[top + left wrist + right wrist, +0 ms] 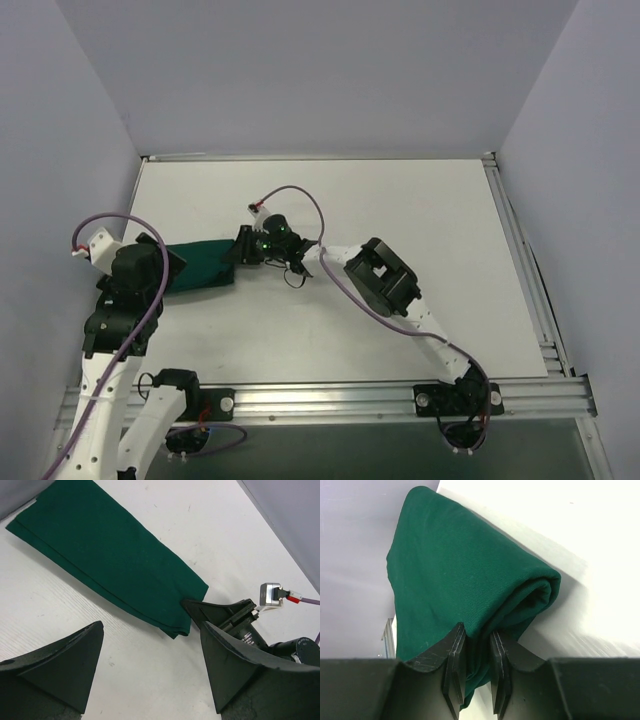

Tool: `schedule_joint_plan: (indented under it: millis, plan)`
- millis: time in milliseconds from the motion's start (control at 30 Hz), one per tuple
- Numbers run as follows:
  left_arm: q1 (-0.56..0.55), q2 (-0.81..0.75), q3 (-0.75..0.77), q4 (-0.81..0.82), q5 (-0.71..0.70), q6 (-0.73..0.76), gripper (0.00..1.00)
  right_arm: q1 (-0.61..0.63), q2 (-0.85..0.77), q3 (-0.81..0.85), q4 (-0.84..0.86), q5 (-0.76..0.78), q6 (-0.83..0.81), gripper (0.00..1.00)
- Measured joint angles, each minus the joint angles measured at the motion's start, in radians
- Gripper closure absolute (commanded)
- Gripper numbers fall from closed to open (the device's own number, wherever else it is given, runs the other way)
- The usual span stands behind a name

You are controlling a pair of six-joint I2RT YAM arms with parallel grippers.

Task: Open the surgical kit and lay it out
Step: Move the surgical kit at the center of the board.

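One wrap (470, 575) clamped inside right pincer (477, 634).

There is one green cloth (200, 265) on one white table (400, 200), and two grippers: left gripper (150, 630) and right gripper (477, 635).

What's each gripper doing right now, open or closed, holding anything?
Left gripper: open, nothing between its fingers.
Right gripper: closed on a fold at the end of the green cloth wrap.
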Motion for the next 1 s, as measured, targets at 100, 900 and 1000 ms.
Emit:
schedule_joint_plan:
  millis: [100, 900, 1000]
  plan:
    - [0.000, -0.017, 0.000, 0.000, 0.007, 0.007, 0.14, -0.034, -0.056, -0.092, 0.014, -0.016, 0.001, 0.90]
    - [0.000, 0.052, -0.004, -0.007, 0.081, -0.053, 0.14, -0.176, -0.286, -0.426, 0.021, -0.039, -0.097, 0.05]
    - [0.000, 0.080, -0.004, -0.007, 0.080, -0.080, 0.14, -0.190, -0.300, -0.415, -0.014, -0.054, -0.134, 0.00]
